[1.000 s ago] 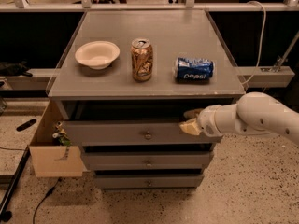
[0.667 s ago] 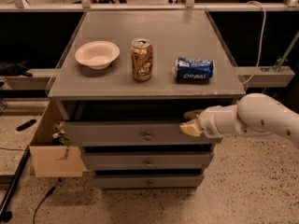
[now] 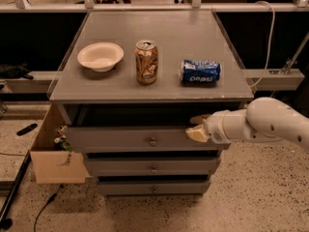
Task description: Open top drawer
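The top drawer (image 3: 120, 139) is a wide grey drawer front with a small round metal knob (image 3: 153, 141) at its centre. It stands a little way out from the grey cabinet (image 3: 149, 98), with a dark gap above it. My gripper (image 3: 197, 126) is at the right end of the drawer's top edge. One finger (image 3: 200, 119) is in the gap behind the front and the other finger (image 3: 195, 133) is on the front face, so it is shut on that edge. My white arm (image 3: 265, 124) comes in from the right.
On the cabinet top stand a white bowl (image 3: 100, 56), an upright gold can (image 3: 147, 62) and a blue Pepsi can (image 3: 200, 72) on its side. Two narrower drawers (image 3: 153, 167) lie below. A cardboard box (image 3: 50, 153) stands at the cabinet's left side. A cable lies on the floor at the left.
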Controlling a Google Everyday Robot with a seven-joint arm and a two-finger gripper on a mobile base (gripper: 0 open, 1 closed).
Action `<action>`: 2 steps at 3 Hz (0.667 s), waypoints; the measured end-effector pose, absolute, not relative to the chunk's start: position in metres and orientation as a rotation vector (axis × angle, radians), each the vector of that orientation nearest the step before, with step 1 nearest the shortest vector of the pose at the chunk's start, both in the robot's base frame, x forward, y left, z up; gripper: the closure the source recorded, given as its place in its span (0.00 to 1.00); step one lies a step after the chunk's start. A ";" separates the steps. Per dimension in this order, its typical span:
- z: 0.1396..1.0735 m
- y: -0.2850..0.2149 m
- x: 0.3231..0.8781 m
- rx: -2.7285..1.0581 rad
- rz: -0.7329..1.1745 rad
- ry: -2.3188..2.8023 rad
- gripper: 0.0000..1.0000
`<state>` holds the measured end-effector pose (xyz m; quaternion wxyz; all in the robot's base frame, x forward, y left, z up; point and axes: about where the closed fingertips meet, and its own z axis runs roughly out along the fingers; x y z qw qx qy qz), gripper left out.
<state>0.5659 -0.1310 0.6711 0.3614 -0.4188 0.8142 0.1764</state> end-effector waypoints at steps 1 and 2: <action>0.680 -0.128 0.559 -1.085 0.458 2.086 0.98; 0.680 -0.128 0.559 -1.086 0.458 2.086 0.76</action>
